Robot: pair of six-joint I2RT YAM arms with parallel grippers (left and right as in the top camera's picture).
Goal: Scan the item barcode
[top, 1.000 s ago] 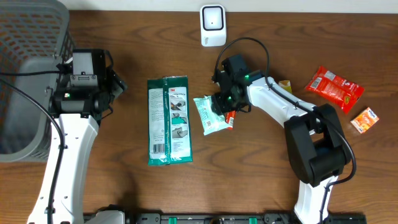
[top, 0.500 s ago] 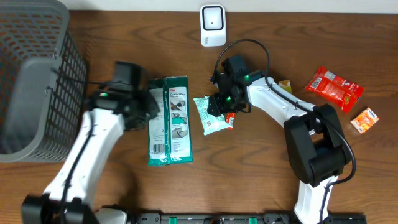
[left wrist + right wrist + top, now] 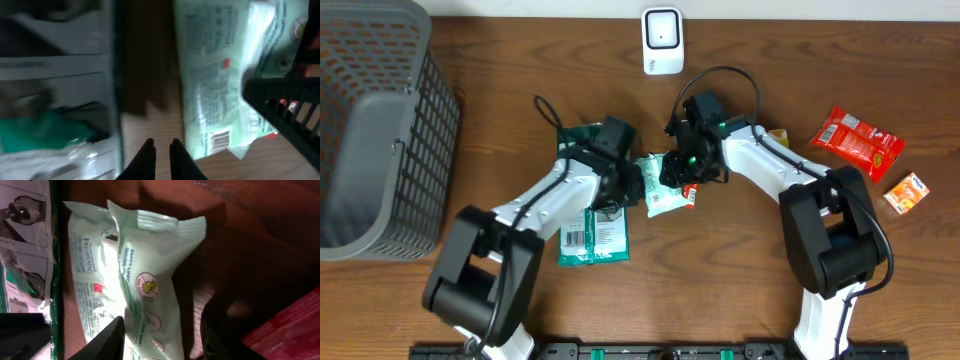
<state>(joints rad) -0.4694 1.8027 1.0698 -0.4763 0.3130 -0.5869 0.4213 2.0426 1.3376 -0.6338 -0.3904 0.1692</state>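
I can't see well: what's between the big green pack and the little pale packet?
Bare brown table, with the left gripper over it, shown in the left wrist view.

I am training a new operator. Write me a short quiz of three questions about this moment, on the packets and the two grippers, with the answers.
1. True or false: the pale green packet lies between the open fingers of the right gripper.
2. In the overhead view, which item does the left arm partly cover? A. the large green package; B. the red packet; C. the grey basket.
3. Short answer: does the left gripper hold anything?
Key: 1 true. 2 A. 3 no; its fingers are nearly together over bare table, between the two green items.
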